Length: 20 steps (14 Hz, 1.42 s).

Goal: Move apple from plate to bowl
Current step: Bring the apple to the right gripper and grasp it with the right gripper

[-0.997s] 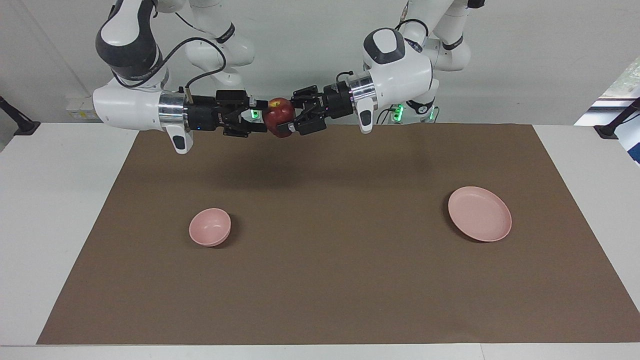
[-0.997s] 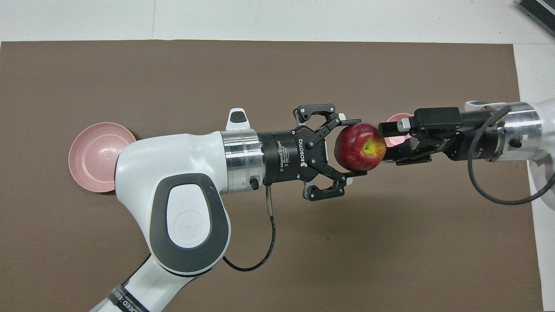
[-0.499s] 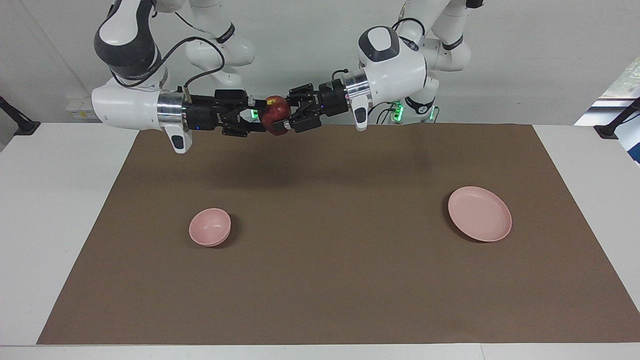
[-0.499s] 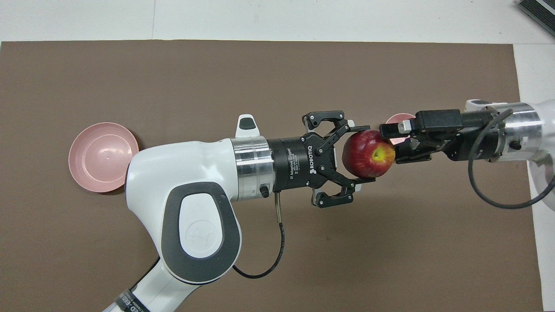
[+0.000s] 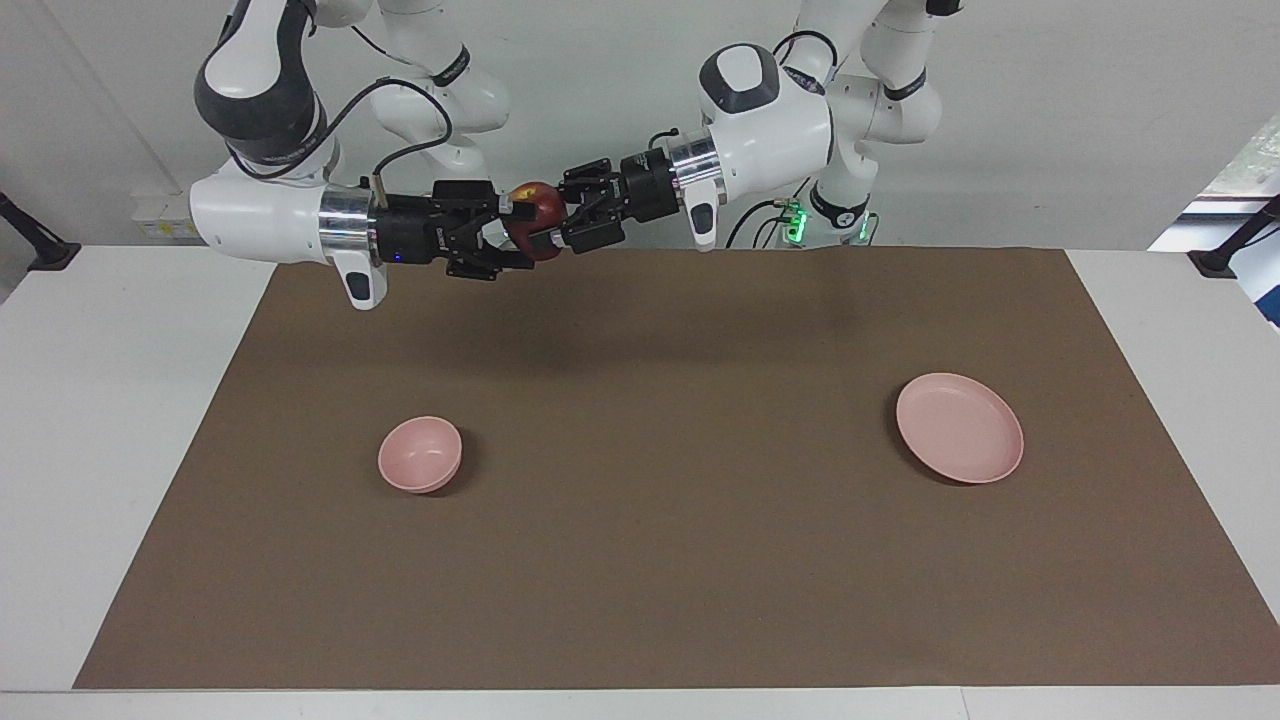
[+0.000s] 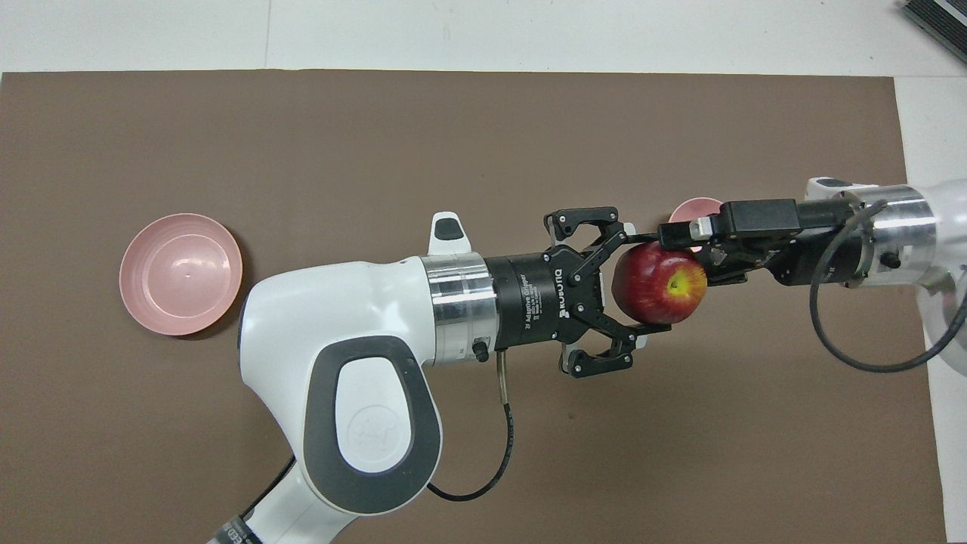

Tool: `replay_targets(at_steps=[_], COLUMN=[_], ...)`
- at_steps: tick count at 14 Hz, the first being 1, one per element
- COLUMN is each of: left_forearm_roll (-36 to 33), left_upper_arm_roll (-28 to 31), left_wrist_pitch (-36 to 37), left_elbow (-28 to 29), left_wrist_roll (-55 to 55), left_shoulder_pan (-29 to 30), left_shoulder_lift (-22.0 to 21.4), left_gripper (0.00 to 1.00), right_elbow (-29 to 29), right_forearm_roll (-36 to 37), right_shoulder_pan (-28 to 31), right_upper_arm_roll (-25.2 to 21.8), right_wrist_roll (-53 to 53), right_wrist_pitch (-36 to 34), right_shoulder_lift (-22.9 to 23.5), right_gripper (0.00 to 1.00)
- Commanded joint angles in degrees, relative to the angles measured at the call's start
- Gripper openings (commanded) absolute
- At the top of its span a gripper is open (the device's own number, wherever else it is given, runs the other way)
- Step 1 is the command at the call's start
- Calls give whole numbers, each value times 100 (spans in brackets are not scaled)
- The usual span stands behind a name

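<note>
A brown mat covers the table. High over it, both grippers meet at the apple: the left gripper pinches it, while the right gripper has fingers around it, contact unclear. From overhead the bowl is mostly hidden; the plate sits bare.

White letters spelling ROBOTIQ run along the black body of the left gripper, with smaller print beside them too fine to read. Nothing else is legible.
</note>
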State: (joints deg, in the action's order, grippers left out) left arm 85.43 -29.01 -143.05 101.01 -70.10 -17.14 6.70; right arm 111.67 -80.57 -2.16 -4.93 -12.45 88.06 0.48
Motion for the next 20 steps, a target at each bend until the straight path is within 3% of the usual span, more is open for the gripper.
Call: replay_targets(at_steps=[1,12,13,15,16,18,20], left_forearm_roll=[115,106,106,106,106,106,106], left_upper_arm_roll=[53,53,53,53,53,53,53], left_wrist_pitch=[-144,-144,-144,-144,-144,-144,-144], left_elbow=[95,103,103,103,103,103,103], left_wrist_roll=[-65,-57,-57,-57,-57,-57,-57], left_shoulder_pan=[-96,-96,-96,-96,-96,-96,-105], left_shoulder_lift=[-134,-143,-143,-143,-143,-143,-143], left_gripper=[0,0,0,0,0,0,0], right_elbow=[434,874,874,874,874,865,865], right_forearm_roll=[-161,-249,-249,-249,-249,-249,-249], right_shoulder_pan=[31,22,22,22,22,31,40], right_upper_arm_roll=[27,27,27,27,27,18,18], right_wrist_roll=[-214,-671,-680,-706,-715,-767,-785], right_wrist_pitch=[98,44,53,62,62,62,71], right_shoulder_lift=[-346,-628,-628,-628,-628,-619,-619], right_gripper=[100,100,92,35,19,0,0])
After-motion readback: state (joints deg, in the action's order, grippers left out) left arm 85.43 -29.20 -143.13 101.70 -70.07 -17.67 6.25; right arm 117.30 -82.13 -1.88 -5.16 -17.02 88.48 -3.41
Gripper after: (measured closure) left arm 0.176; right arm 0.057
